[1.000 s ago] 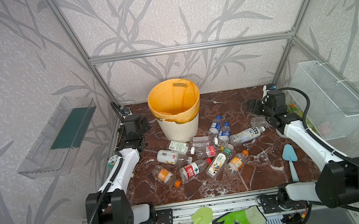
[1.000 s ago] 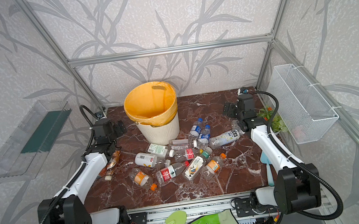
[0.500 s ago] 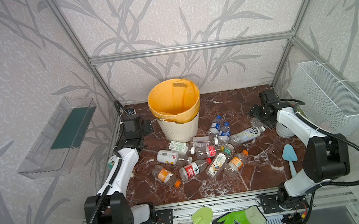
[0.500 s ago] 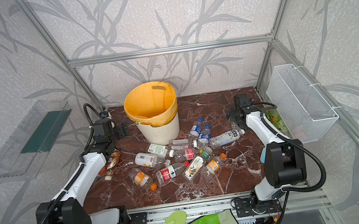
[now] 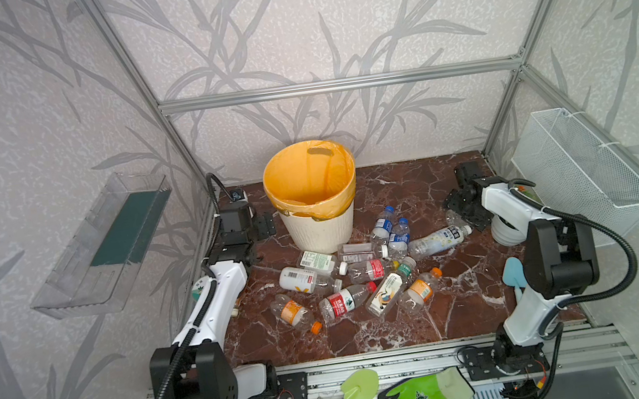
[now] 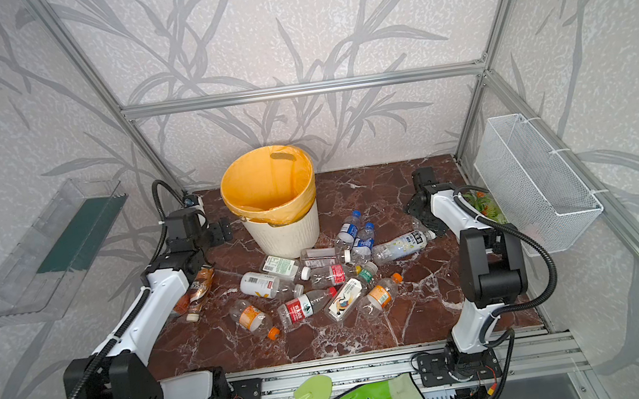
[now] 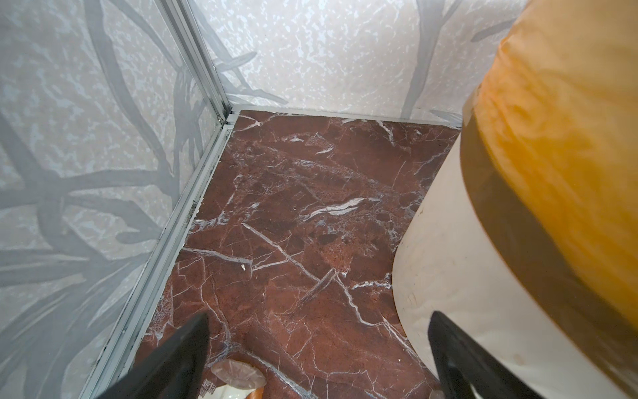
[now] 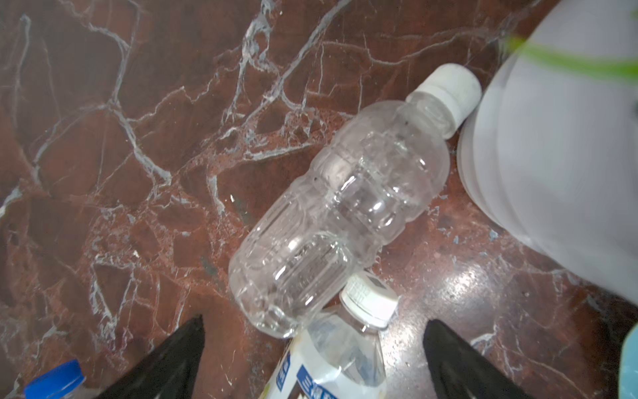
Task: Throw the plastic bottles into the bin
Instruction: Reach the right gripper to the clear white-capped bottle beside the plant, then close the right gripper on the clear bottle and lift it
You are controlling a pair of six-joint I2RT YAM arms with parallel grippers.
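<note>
**Right arm poised over a clear bottle at the edge of the heap**

Nearest me, on the front rail, lie a green glove [image 5: 423, 398] and a trowel [image 5: 347, 394], neither part of the job. Past them, roughly 12 plastic bottles [image 5: 361, 274] lie on their sides in a loose heap in the middle of the marble floor [image 5: 412, 184], just in front of the bin [image 5: 320, 232].

The right gripper [image 8: 314, 319] hovers at the heap's right edge, jaws wide apart and nothing in them. Under it lies a clear unlabelled bottle [image 8: 338, 214]. Its white cap touches a white pot [image 8: 552, 155], and its base rests against the neck of a labelled bottle [image 8: 331, 362].

To my eye that clear one is the pick. It would go best with the jaws turned square to its length and brought straight down across the belly, not the neck, so it cannot squirt out. Keeping off the pot and not dragging the neighbour matter too.

Further back, the left gripper [image 5: 265, 226] sits just beside the bin's left side, likewise spread and empty. The bin stands at rear centre, its orange liner [image 5: 306, 177] gaping. I can see no bottle inside, though the bottom is hidden.
</note>
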